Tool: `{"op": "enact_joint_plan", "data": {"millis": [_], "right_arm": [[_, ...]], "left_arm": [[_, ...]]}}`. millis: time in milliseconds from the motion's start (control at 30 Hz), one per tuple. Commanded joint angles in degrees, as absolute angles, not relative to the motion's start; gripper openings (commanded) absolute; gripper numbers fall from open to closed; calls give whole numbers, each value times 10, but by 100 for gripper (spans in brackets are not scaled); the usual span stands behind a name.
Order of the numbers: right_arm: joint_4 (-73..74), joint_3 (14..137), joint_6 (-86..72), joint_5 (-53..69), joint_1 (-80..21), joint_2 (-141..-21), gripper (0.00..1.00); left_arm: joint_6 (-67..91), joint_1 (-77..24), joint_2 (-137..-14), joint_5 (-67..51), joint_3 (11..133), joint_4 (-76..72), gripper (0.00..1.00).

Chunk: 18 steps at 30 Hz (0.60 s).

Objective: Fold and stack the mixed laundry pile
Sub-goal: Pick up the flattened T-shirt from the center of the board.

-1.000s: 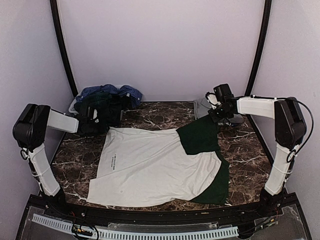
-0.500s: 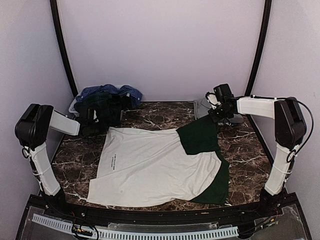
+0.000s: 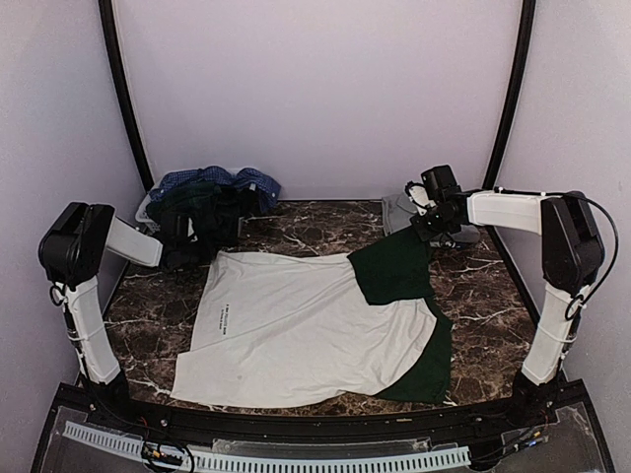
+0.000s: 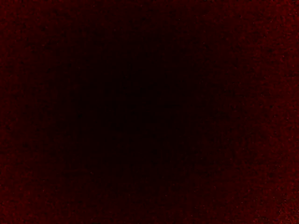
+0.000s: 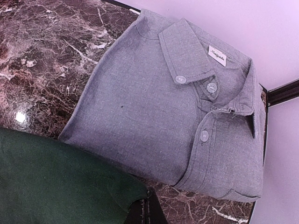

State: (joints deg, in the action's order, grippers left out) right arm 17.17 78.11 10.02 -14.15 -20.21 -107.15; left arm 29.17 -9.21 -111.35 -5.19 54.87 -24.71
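The left gripper [image 3: 185, 237] has shifted slightly right in the pile [image 3: 212, 197]; the tee [image 3: 296, 325] has not moved.
Buried among dark garments at the back left, its camera black, so whether it grips anything I cannot tell. The right gripper [image 3: 426, 229] stays pinched on the tee's green sleeve, beside 1 folded grey shirt [image 5: 177, 116]. The tee lies flat mid-table, unfolded.

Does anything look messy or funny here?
Yes. The white tee lies crooked, its green sleeve pinched at the back by the right tool. The left wrist view is all dark, probably buried in the clothes heap.
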Motion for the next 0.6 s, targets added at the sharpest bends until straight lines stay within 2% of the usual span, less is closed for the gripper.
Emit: {"op": "enact_joint_plan", "data": {"millis": [0,233,567], "right_arm": [[165,795,103,-149,-201,-1068,0],[165,793,102,-149,-201,-1069,0],[164,794,101,-147,-201,-1068,0]], "left_arm": [[280,-93,-1119,-69,572,-234,30],[262,-93,-1116,-101,582,-235,5],[284,-93,-1089,-104,554,-255,0]]}}
